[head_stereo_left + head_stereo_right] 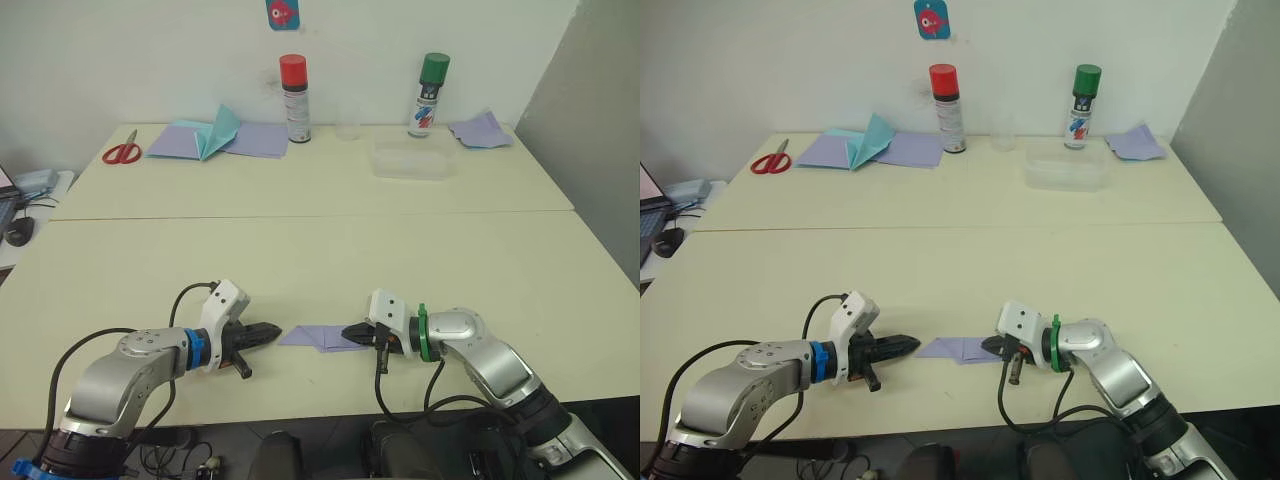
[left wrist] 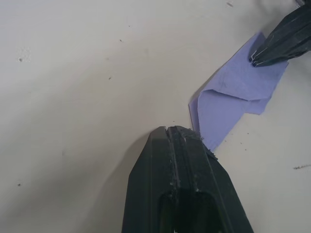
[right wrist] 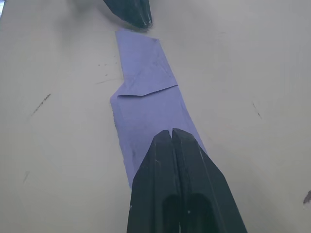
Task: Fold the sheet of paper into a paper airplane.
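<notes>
Your sheet of paper, partly folded, lies flat on the bench near its 6 o'clock edge. Right pincer presses closed on its end; left pincer, closed and empty, sits just beside. Thin, light, slippery: pinch a raised fold edge.

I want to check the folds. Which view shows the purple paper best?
The right wrist view: the paper lies lengthwise, creases plain. The left wrist view shows it at an angle; the eye views show a small, flat strip.
</notes>
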Controlling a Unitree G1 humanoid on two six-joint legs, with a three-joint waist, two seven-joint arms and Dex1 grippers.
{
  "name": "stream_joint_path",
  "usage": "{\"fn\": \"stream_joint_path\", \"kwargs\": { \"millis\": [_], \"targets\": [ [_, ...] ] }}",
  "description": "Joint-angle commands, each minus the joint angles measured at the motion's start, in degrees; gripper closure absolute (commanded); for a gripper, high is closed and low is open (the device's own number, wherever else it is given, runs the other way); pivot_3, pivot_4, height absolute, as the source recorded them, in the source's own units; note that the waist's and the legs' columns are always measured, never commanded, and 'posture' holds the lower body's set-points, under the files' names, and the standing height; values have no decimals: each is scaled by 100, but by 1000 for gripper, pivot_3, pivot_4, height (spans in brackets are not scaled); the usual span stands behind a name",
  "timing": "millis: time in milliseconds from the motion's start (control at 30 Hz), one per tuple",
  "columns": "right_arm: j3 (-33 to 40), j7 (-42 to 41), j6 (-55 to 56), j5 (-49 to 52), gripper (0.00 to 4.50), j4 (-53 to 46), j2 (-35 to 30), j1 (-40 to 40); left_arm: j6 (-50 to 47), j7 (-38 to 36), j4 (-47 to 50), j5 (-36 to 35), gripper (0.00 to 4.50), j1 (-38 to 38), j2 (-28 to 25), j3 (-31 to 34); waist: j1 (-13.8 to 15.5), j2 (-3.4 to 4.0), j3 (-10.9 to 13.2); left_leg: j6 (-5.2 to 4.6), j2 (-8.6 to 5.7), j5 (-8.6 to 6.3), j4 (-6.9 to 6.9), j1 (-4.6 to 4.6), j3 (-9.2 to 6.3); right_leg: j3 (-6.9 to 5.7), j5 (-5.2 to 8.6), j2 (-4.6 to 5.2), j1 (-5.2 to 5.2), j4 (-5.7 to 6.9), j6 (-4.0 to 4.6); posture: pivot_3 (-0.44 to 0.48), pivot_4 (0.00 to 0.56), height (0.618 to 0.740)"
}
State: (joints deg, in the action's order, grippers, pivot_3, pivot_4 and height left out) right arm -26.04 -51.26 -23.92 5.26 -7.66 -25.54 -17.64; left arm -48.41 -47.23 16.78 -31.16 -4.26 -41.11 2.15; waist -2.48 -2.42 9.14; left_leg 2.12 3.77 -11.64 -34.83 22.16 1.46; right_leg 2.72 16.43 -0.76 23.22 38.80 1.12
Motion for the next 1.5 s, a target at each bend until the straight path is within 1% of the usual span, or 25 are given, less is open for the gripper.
{"fn": "stream_joint_path", "kwargs": {
  "millis": [33, 133, 167, 200, 333, 400, 467, 533, 633, 767, 900, 1000, 1100, 1267, 1367, 1433, 1500],
  "targets": [
    [-168, 9, -95, -193, 4477, 225, -27, 51, -50, 28, 406, -345, 4500, -372, 144, 191, 2, -12, 17, 1, 0, 0, 0, 3, 0, -1, 0, 0, 0, -1, 0, 0, 150, 740],
    [-175, -1, -94, -193, 4477, 220, -25, 48, 138, 166, 528, -213, 4500, -509, 299, -21, -13, -16, 15, 1, -3, 0, 0, 31, 7, 0, -2, -2, -6, 0, -2, 0, 150, 740],
    [-178, -3, -95, -197, 4477, 218, -23, 47, 286, 183, 589, -108, 4500, -504, 346, -137, -27, -16, 15, 1, -5, 0, 0, 45, 11, 0, -7, -5, 0, 2, -11, 0, 150, 740],
    [-180, -4, -95, -203, 4477, 218, -20, 48, 400, 245, 637, -23, 4500, -496, 430, -240, -33, -16, 16, 1, -6, 0, 0, 46, 11, -1, -24, -5, 1, 3, -41, 0, 150, 740],
    [-179, -18, -95, -216, 4477, 235, -17, 36, 1491, 158, 681, 889, 4500, -267, 392, -1009, -40, -17, 17, 1, -7, -1, 0, 52, 11, -6, -22, -12, 1, 3, -38, 0, 150, 740],
    [-195, -26, -81, -229, 4477, 246, -16, 31, 2160, 153, 424, 1444, 4500, -99, 338, -1374, -41, -15, 19, 1, -7, -1, 1, 51, 10, -4, -21, -13, 2, 3, -36, 0, 150, 740],
    [-210, -21, -57, -247, 4477, 278, -11, 27, 2666, 265, 12, 1844, 4500, -58, 401, -1501, -38, -15, 19, 1, -7, -1, 1, 51, 10, -4, -19, -12, 3, 3, -33, 0, 150, 740],
    [-217, -12, -41, -258, 4477, 298, -3, 26, 2951, 301, -250, 2019, 4500, -59, 464, -1524, -31, -17, 19, 1, -7, 0, 0, 52, 9, -4, -2, -11, 4, 3, -3, 0, 150, 740],
    [-231, 1, -49, -270, 4477, 275, 17, 35, 3041, 442, -632, 2063, 4500, -124, 710, -1482, -31, -13, 19, 0, -2, 0, -1, 46, 6, 0, -3, -4, 0, 3, -5, 0, 150, 740],
    [-216, -20, -53, -274, 4477, 262, 3, 41, 2858, 439, -646, 1878, 4500, -169, 926, -1379, -33, -16, 17, 0, -4, 0, -2, 43, 9, 1, -6, -4, -3, 3, -9, 0, 150, 740],
    [-209, -15, -59, -278, 4477, 258, -4, 35, 2881, 263, -523, 1909, 4500, -23, 806, -1441, -39, -15, 17, 0, -6, 0, -2, 43, 15, -6, -5, -9, -3, 5, -9, 0, 150, 740],
    [-196, -9, -64, -275, 4477, 256, -8, 36, 3004, 209, -501, 2087, 4500, 196, 615, -1488, -46, -15, 17, 0, -5, 0, 0, 43, 15, -7, -7, -11, -3, 6, -11, 0, 150, 740],
    [-191, -6, -69, -272, 4477, 253, -7, 41, 3015, 253, -705, 2094, 4500, 414, 500, -1360, -60, -13, 16, 0, -2, -1, 3, 41, 14, -6, -8, -11, -2, 7, -13, 0, 150, 740],
    [-195, 2, -74, -265, 4477, 242, -5, 51, 3032, 355, -1048, 2045, 4500, 670, 470, -1063, -68, -9, 12, 0, -2, -1, 6, 34, 13, -6, 0, -11, -4, 7, 0, 0, 150, 740],
    [-200, 1, -67, -258, 4477, 258, -10, 41, 3058, 316, -1038, 2035, 4500, 771, 412, -966, -68, -6, 11, 0, -1, -1, 6, 25, 8, -5, 2, -10, -4, 6, 4, 0, 150, 740],
    [-203, -2, -61, -253, 4477, 269, -15, 33, 3076, 291, -988, 1999, 4500, 811, 389, -881, -68, -5, 12, 2, 0, -2, 6, -2, 7, -1, 4, -5, -3, 3, 7, 0, 150, 740],
    [-210, -5, -44, -253, 4477, 267, -19, 43, 3173, 228, -768, 1817, 4500, 869, 390, -663, -69, -3, 13, 4, 5, -3, 7, -10, 8, 5, 5, 1, -7, 1, 8, 0, 150, 740]
  ]
}}
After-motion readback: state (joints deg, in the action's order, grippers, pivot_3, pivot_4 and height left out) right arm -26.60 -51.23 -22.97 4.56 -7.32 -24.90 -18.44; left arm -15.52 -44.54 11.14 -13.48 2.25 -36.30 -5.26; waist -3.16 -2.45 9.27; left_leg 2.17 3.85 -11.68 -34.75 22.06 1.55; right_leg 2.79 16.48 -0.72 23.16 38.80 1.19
